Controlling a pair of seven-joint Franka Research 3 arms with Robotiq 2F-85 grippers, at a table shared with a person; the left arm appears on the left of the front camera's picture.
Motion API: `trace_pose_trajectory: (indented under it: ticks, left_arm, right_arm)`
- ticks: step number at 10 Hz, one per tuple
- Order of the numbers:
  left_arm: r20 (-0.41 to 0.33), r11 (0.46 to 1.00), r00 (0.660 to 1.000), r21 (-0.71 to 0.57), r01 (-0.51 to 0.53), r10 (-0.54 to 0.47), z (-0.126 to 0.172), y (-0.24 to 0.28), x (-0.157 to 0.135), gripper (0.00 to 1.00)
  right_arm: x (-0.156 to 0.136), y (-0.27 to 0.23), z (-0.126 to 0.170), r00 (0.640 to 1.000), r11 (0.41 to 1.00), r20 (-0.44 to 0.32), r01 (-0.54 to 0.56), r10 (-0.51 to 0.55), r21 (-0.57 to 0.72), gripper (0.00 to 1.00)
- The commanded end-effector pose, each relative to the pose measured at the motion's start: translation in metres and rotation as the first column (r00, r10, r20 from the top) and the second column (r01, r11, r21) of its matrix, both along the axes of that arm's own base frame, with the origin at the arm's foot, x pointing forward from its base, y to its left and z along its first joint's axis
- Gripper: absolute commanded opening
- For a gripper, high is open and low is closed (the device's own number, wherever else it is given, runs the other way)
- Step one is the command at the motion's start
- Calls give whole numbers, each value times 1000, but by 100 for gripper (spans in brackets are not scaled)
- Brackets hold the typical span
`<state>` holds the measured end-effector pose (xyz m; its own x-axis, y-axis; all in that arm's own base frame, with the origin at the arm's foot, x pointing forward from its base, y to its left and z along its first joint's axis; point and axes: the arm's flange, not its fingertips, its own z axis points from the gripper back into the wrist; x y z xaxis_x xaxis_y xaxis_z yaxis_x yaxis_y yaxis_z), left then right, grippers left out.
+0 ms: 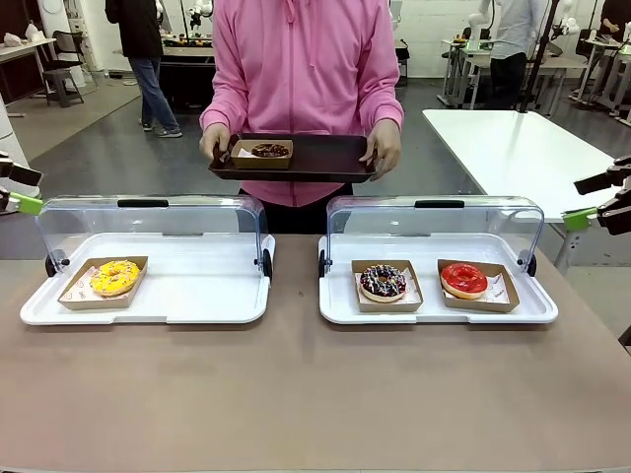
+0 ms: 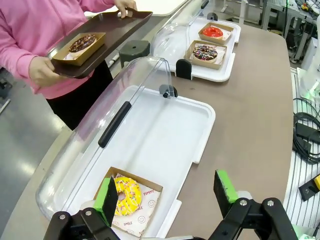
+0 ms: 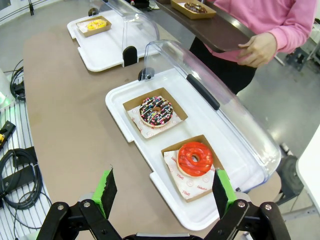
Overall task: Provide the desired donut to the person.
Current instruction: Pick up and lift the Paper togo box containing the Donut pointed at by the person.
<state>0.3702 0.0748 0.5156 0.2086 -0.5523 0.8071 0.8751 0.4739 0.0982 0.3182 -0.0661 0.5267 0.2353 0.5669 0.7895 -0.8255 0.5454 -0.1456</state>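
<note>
The person [image 1: 301, 69], in a pink hoodie, stands at the far side holding a dark tray [image 1: 325, 158] with a chocolate donut [image 1: 269, 151] in a cardboard boat. A yellow donut [image 1: 114, 277] [image 2: 126, 194] lies in the left white tray [image 1: 187, 296]. A sprinkled chocolate donut [image 1: 383, 282] [image 3: 156, 111] and a red donut [image 1: 463, 280] [image 3: 195, 158] lie in the right white tray [image 1: 434, 313]. My left gripper [image 1: 25, 189] [image 2: 167, 192] hovers open over the yellow donut's tray end. My right gripper [image 1: 587, 200] [image 3: 164, 186] hangs open above the red donut's corner.
Both clear lids [image 1: 148, 222] [image 1: 434, 222] are swung up and back toward the person. Bare brown tabletop [image 1: 296, 394] lies in front of the trays. A white table [image 1: 513, 148] stands at the back right, and cables [image 3: 20, 175] lie beside my table.
</note>
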Motion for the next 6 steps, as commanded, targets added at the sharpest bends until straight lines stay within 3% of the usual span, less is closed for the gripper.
trace_pose_trajectory:
  ticks: [1,3,6]
  left_arm:
    - [-6,1000,1000,-15,-25,25,-4,-4,0,100]
    - [22,1000,1000,-19,-16,16,4,-5,-1,100]
    - [-3,1000,1000,1,-1,1,-1,-1,0,100]
  right_arm:
    - [1,0,-1,1000,1000,1,-12,12,14,100]
    - [1,0,-1,1000,1000,1,-12,12,14,100]
    - [1,0,-1,1000,1000,1,-12,12,14,100]
